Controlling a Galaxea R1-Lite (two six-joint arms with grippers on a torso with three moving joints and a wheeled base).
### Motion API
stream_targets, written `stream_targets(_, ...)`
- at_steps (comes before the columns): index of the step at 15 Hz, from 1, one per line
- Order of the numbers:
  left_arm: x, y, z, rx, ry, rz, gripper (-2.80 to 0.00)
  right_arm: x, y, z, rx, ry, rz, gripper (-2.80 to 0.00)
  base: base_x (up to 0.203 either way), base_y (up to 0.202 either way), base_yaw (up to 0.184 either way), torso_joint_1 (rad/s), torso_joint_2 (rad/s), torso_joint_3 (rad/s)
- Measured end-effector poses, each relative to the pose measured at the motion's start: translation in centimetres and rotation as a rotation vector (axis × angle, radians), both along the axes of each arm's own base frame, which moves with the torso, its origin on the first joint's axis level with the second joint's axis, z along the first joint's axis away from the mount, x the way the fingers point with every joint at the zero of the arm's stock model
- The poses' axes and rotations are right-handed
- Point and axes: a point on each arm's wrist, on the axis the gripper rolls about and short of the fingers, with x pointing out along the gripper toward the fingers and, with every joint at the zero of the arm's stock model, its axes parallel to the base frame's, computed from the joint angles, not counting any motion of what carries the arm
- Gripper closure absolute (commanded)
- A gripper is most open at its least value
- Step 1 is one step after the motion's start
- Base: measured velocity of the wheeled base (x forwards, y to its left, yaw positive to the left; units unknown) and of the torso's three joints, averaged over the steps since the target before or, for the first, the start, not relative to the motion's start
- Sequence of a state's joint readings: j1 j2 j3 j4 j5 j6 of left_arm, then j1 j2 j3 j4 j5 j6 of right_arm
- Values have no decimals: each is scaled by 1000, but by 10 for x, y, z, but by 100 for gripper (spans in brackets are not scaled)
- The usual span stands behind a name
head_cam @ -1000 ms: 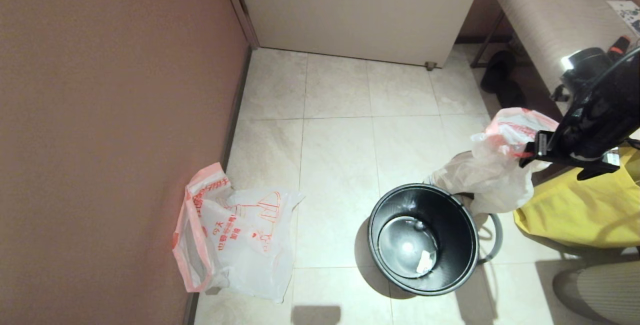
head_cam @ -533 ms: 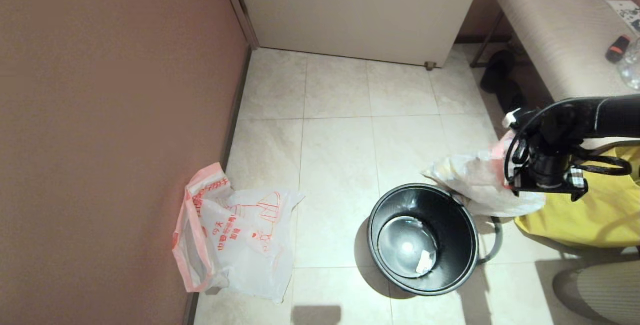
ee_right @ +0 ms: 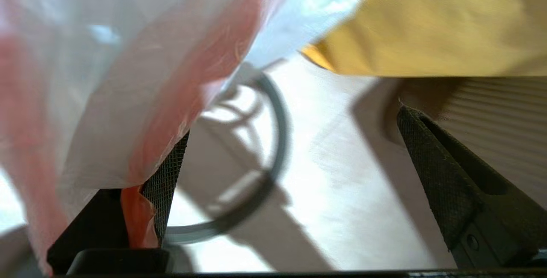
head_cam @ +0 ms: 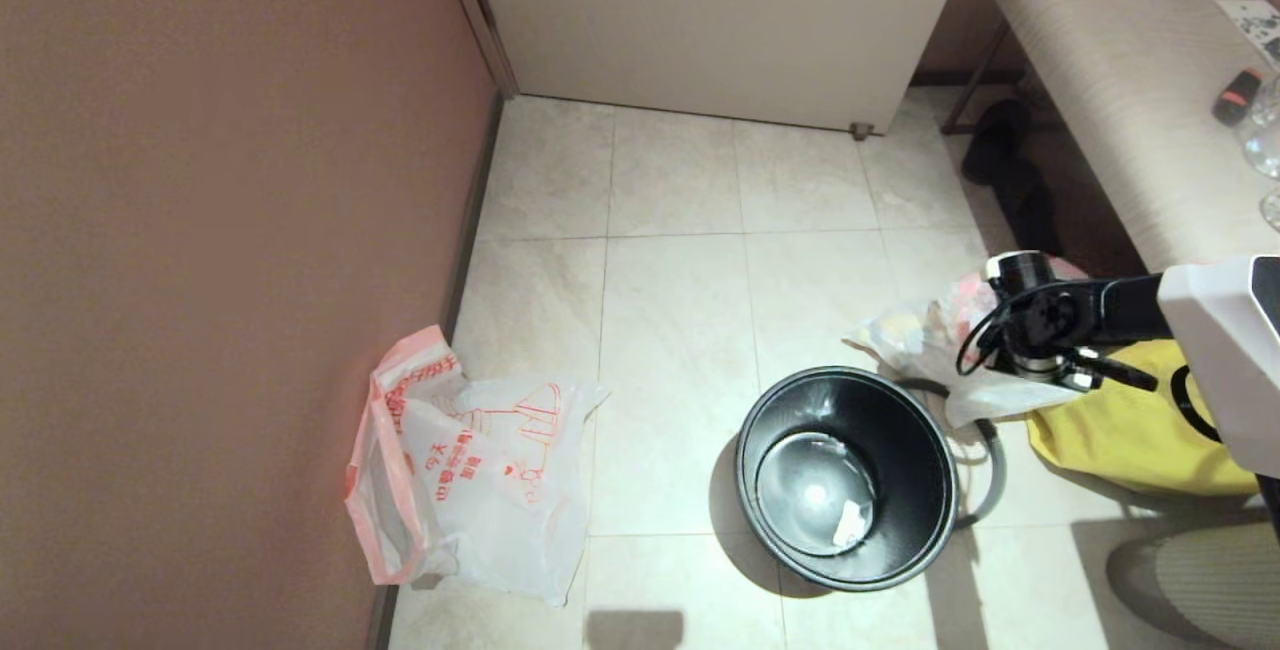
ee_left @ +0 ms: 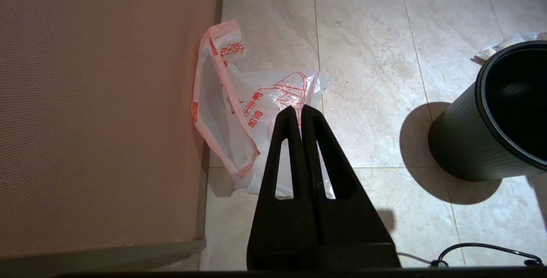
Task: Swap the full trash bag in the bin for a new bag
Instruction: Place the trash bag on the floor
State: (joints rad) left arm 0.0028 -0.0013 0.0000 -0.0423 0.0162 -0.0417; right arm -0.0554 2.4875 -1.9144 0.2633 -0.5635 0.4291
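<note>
The full trash bag [head_cam: 925, 335] lies lumpy on the floor behind the bin [head_cam: 905, 425], resting partly on the loose grey ring [head_cam: 990, 475]. My right gripper [ee_right: 294, 122] is low over it and open. The bag's pink-red plastic [ee_right: 128, 77] drapes over one finger, and the ring [ee_right: 273, 141] shows between the jaws. The black bin holds no bag, only a small white scrap [head_cam: 850, 522]. The new bag [head_cam: 480, 470] lies against the left wall. My left gripper [ee_left: 298, 109] hangs shut above the new bag [ee_left: 256, 98], holding nothing.
A big yellow bag [head_cam: 1130, 430] sits right of the full bag, under a padded bench [head_cam: 1110, 60]. Dark shoes [head_cam: 1005, 160] lie beneath the bench's far end. A brown wall [head_cam: 220, 230] bounds the left side and a white door [head_cam: 720, 20] the back.
My right arm has swung down from a raised pose, lowering the full bag onto the floor beside the bin. The left arm and new bag have not moved.
</note>
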Motion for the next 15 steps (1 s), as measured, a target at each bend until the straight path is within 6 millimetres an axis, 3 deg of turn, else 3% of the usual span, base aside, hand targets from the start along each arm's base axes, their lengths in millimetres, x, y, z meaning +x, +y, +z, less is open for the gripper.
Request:
stream_targets(2,0,0,0,0,0,0,0,-10,-2,26,122,-143,34,-280,0,0,0,0,0,0)
stream_targets(5,0,0,0,1,0,-1,0,-52,-14,73,408,-283,34,-280,0,0,0,0,0,0)
stream_targets(9,0,0,0,0,0,-1,0,-116,-34,96,780,-274,151,-280,0,0,0,0,0,0)
stream_targets(12,0,0,0,0,0,0,0,-126,-37,91,641,-159,175,-280,0,0,0,0,0,0)
stream_targets(15,0,0,0,0,0,0,0,-131,-37,89,225,8,55,-280,0,0,0,0,0,0)
